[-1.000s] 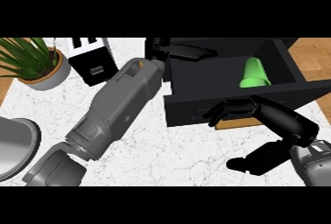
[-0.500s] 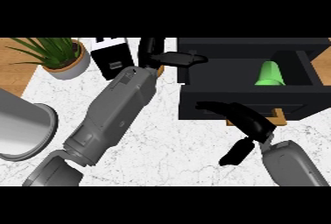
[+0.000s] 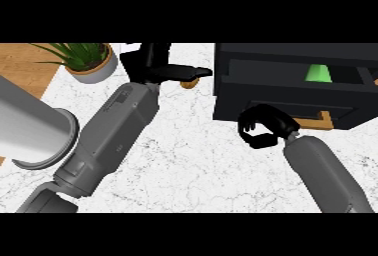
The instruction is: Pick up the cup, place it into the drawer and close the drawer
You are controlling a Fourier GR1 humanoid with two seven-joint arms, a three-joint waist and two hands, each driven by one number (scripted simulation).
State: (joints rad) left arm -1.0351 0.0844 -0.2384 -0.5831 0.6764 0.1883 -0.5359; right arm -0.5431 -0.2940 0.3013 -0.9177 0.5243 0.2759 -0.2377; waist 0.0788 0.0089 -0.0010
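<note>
Green cup (image 3: 318,73) sits in drawer (image 3: 295,82), upper right; right robot hand (image 3: 263,127) curled empty against its front; left robot hand (image 3: 164,70) open.

There is a single view, taken from the robot's head and facing steeply down onto the white marbled tabletop (image 3: 192,165), so no second view shares any part of it. It sits close over the work: both grey forearms rise from the lower edge, the left hand (image 3: 166,72) near the top left of centre and the right hand (image 3: 264,127) right of centre. Beyond the right hand the black drawer (image 3: 295,90) runs out of the upper right corner, while a potted plant (image 3: 85,60) left of the left hand and a grey cylinder (image 3: 33,130) at the left edge are cut by the border.
</note>
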